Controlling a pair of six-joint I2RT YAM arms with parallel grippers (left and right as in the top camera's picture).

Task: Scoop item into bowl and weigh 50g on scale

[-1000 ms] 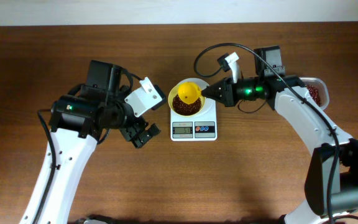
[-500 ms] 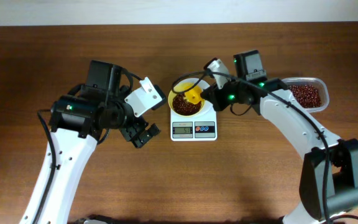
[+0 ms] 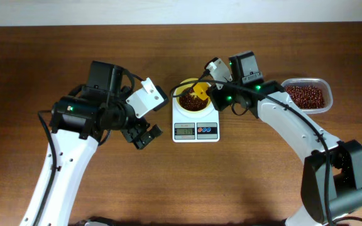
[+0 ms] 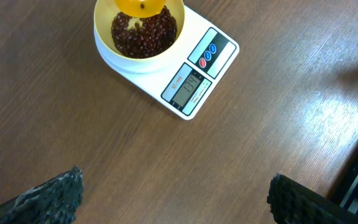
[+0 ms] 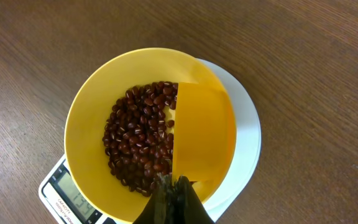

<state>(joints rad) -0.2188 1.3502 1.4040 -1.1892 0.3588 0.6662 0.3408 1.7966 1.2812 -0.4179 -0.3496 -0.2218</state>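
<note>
Eyes on the small white digital kitchen scale (image 4: 166, 70), the only thing here carrying any writing. Its grey display window (image 5: 73, 190) shows dark digits. From the left wrist view, seen slantwise near the top, they look like 134, though the last figure is not certain. From the right wrist view the digits are there too, but too blurred to call. Tiny print runs along the scale's front edge by the display, too small to read. The coloured round buttons (image 4: 209, 55) carry marks that cannot be made out. Overhead, nothing is legible.
</note>
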